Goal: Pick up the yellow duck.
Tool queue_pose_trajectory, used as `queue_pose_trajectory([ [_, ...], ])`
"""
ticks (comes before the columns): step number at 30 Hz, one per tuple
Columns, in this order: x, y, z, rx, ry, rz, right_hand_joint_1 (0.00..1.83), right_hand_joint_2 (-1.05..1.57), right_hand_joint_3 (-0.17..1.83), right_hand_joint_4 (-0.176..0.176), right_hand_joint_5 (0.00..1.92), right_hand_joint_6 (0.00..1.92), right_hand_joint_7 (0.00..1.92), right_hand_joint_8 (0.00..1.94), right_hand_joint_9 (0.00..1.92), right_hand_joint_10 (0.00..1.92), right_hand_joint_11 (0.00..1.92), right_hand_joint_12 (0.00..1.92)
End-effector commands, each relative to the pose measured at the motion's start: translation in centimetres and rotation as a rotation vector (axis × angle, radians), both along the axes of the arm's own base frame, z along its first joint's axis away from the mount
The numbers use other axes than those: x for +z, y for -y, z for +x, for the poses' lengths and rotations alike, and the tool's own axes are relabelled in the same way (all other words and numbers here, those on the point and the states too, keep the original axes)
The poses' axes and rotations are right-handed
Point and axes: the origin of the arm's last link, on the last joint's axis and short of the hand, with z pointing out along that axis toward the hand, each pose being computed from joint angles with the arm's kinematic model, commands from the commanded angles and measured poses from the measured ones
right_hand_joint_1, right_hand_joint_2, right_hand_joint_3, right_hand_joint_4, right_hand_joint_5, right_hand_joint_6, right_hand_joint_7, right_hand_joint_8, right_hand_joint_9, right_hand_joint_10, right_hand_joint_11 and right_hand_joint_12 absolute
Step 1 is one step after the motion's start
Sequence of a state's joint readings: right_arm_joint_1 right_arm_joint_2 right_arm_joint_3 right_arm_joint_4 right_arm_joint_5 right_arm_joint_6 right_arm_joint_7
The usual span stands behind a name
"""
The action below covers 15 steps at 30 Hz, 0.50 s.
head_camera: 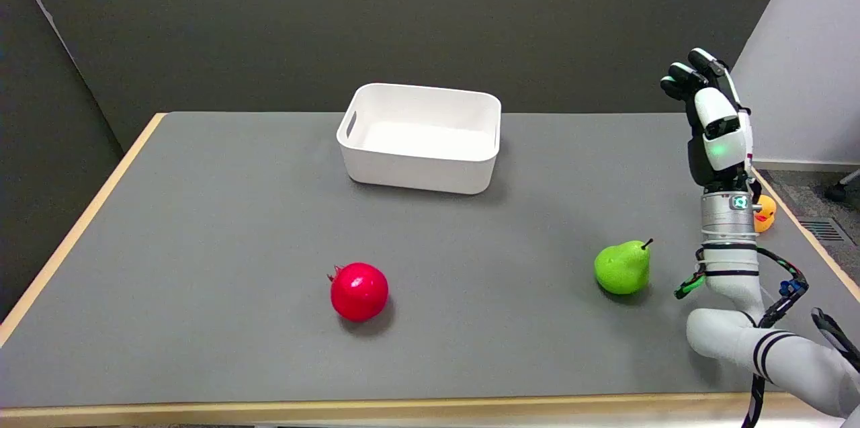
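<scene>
I see my right hand raised above the table, fingers upright and close together, holding nothing and touching nothing. The yellow duck sits near the table's right edge, mostly hidden behind my wrist, only a yellow-orange bit showing.

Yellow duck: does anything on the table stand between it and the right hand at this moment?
Nothing visible does. The yellow duck sits near the table's right edge, partly hidden behind the arm's own wrist. The right hand is raised above it, holding nothing. The green pear lies off to the left, out of the path.
</scene>
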<state>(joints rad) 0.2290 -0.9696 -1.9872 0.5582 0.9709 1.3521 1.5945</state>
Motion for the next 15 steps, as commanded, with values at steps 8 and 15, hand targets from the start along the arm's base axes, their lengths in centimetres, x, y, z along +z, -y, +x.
queue_pose_trajectory([
  [8,-0.8,-0.6,1.3,0.048,-0.136,0.003,0.37,0.72,0.98,0.047,0.26,0.53,0.47,0.53,0.41,0.88,0.10,1.16],
  [15,0.5,-4.7,3.6,0.091,-0.343,-0.164,0.37,0.70,0.82,0.002,0.26,0.47,0.46,0.51,0.36,0.95,0.00,1.16],
])
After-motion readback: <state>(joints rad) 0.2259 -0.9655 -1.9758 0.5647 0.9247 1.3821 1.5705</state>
